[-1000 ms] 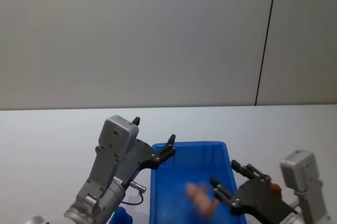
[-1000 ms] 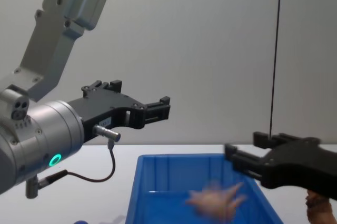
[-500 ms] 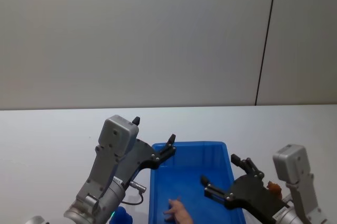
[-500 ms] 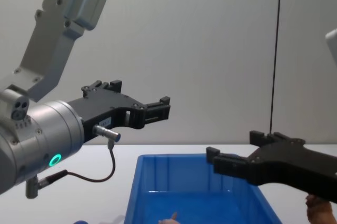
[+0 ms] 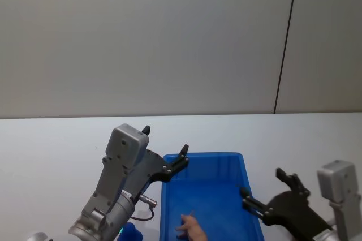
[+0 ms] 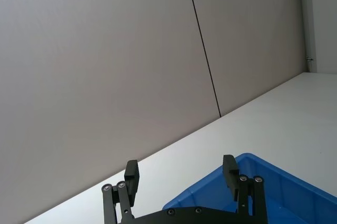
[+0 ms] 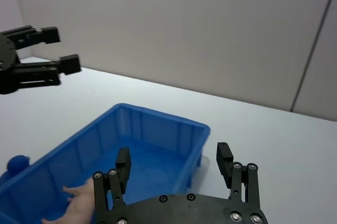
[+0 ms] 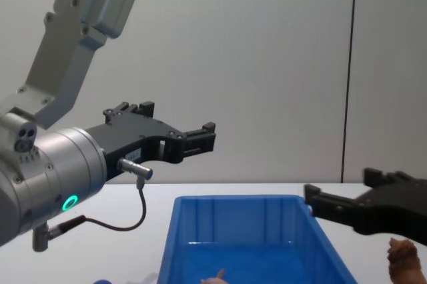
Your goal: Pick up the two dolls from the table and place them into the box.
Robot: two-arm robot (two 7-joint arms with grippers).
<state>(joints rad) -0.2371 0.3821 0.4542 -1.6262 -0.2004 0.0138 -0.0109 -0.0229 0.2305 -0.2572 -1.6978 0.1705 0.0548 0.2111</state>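
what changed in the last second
The tan doll dropped from mid-air to the floor of the box and lies there. The right tool, open, drew back from over the box to its right side. The left tool, open, and the blue doll on the table stayed put.

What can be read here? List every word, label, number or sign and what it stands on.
None: no readable text anywhere.
box: plain blue, no print or label.
left gripper: black, fingers open, no marking to read.
right gripper: black, fingers open, no marking to read.
green ring light behind the left gripper: a lit indicator, not text.
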